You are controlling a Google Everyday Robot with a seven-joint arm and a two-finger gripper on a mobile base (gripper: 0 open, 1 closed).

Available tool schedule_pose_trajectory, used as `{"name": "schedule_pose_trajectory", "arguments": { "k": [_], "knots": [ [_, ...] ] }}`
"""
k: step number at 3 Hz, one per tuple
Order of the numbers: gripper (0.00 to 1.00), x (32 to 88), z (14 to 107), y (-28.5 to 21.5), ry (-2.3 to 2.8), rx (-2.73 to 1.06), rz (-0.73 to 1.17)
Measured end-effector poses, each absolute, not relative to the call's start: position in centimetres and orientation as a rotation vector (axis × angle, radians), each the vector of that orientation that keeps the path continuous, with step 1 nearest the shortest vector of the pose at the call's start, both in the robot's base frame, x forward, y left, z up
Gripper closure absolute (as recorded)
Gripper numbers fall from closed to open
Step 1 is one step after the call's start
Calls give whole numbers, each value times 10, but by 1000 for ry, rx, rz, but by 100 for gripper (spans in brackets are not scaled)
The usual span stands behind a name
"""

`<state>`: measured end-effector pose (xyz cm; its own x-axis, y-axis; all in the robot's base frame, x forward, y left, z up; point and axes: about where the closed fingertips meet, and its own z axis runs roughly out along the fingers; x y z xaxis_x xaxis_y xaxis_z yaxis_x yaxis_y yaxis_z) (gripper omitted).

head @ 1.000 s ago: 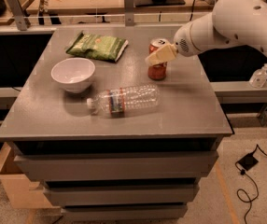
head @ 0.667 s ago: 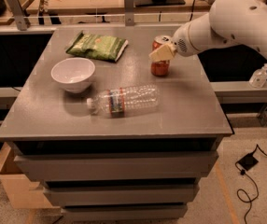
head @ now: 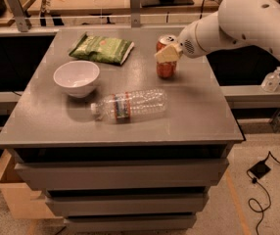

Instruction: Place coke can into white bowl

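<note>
The coke can [head: 166, 68] is red-orange with a silver top and stands at the back right of the grey table [head: 194, 116], slightly tilted. My gripper [head: 164, 53] reaches in from the right on a white arm and is shut on the can's upper part. One cream finger [head: 169, 54] crosses the can's front. The white bowl [head: 76, 77] stands empty on the left side of the table, well apart from the can.
A clear plastic water bottle [head: 130, 105] lies on its side between bowl and can, nearer the front. A green snack bag [head: 102, 48] lies at the back behind the bowl. A small clear bottle [head: 271, 80] stands on the ledge at right.
The can has tipped a little in the gripper's hold. The bowl, bottle and bag have not moved.
</note>
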<state>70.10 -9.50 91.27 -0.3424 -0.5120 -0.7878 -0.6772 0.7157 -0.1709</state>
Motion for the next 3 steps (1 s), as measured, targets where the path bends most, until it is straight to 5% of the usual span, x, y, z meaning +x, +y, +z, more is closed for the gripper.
{"name": "schedule_pose_trajectory", "arguments": {
  "k": [1,3],
  "knots": [
    [100,690,939,-83,1946,-943,222],
    [100,674,986,-70,1819,-1017,196]
  ]
}}
